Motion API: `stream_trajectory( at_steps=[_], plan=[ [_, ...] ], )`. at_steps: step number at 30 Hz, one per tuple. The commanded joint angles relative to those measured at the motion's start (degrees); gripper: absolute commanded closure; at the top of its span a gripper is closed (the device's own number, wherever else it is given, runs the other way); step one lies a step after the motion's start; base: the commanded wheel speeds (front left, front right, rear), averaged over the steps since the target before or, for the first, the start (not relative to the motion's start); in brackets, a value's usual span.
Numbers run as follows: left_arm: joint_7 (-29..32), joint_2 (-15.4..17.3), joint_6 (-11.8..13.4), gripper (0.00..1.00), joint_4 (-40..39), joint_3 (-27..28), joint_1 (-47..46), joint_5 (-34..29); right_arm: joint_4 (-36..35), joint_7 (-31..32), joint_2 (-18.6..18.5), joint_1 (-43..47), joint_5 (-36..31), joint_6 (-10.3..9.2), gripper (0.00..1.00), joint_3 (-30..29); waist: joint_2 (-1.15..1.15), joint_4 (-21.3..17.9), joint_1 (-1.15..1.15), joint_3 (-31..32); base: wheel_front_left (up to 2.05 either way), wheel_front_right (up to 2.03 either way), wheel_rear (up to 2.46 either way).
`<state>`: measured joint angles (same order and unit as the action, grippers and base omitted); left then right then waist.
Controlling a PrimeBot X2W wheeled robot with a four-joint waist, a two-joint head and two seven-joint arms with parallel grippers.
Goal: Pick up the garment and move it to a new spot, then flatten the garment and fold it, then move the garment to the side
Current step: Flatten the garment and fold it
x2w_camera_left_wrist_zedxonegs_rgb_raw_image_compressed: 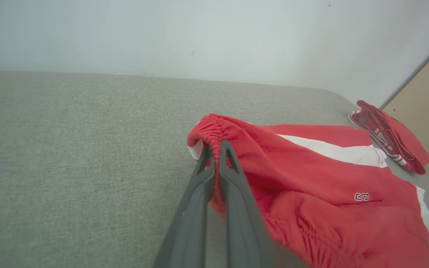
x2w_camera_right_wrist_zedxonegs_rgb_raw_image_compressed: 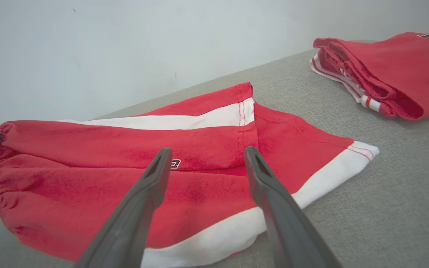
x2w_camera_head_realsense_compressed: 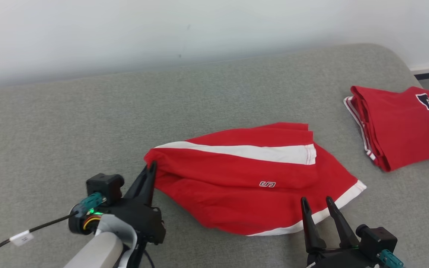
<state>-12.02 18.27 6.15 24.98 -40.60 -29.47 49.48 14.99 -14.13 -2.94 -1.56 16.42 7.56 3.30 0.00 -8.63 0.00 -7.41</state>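
The left gripper (x2w_camera_left_wrist_zedxonegs_rgb_raw_image_compressed: 216, 147) has its two long, dark, matte fingers pressed together on the gathered elastic waistband of the red shorts (x2w_camera_head_realsense_compressed: 244, 175). The puckered cloth is pinched between the tips and bunched into a small hump at that corner. From there the shorts spread out to the robot's right across the middle of the grey cushion (x2w_camera_head_realsense_compressed: 69, 130). They are a soft, slightly fuzzy knit that lies mostly flat with shallow wrinkles. A broad white stripe (x2w_camera_head_realsense_compressed: 259, 152) runs along the side, a white band (x2w_camera_head_realsense_compressed: 333, 206) edges the leg hem, and a small embroidered logo (x2w_camera_head_realsense_compressed: 267, 184) sits near the centre. The right gripper (x2w_camera_head_realsense_compressed: 315, 201) has its tapered fingers spread wide apart and holds nothing. Its tips are over the near hem by the white band, and they do not touch the cloth. The cushion is a coarse woven fabric with a rounded far corner, set against a smooth pale wall (x2w_camera_head_realsense_compressed: 162, 29). Well apart at the right edge lies a folded red jersey (x2w_camera_head_realsense_compressed: 404, 126) with dark lettering and striped white trim.
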Motion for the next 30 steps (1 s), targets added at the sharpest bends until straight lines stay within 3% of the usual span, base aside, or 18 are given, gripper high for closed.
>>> stream_trajectory(
  at_steps=[1,10,16,18,27,30],
  plan=[
    [-0.37,0.53,0.44,1.00,-0.39,0.47,0.84,0.24,-0.23,0.01,0.15,0.57,-0.58,-0.12,0.00,0.06,0.00,0.95,0.00,0.49,0.00,0.00,0.00],
    [-1.03,3.47,2.86,1.00,0.47,3.12,-1.53,-0.68,-0.95,0.63,0.14,0.45,-0.44,-0.12,0.00,0.69,0.00,1.66,0.00,0.97,0.00,0.00,0.00],
    [1.31,3.45,3.86,1.00,3.83,2.90,-1.19,0.09,-0.72,0.32,0.13,0.63,0.11,-0.12,0.00,0.58,0.00,0.19,0.00,1.03,0.00,0.00,0.00],
    [1.55,3.29,4.25,0.00,4.27,2.96,-0.20,0.75,-0.78,0.17,0.15,0.98,0.00,-0.11,0.00,0.23,0.00,0.02,0.00,0.95,0.00,0.00,0.00],
    [-1.47,4.56,6.33,0.00,1.66,5.82,7.40,2.56,-1.23,-0.04,0.15,1.46,-0.02,-0.12,0.00,-1.05,0.00,1.67,0.00,0.65,0.00,0.00,0.00],
    [-2.27,4.45,5.69,0.00,-1.76,6.51,10.95,3.17,-1.25,-0.04,0.13,1.58,0.12,-0.12,0.00,-1.19,0.00,2.69,0.00,0.78,0.00,0.00,0.00]
  ],
)
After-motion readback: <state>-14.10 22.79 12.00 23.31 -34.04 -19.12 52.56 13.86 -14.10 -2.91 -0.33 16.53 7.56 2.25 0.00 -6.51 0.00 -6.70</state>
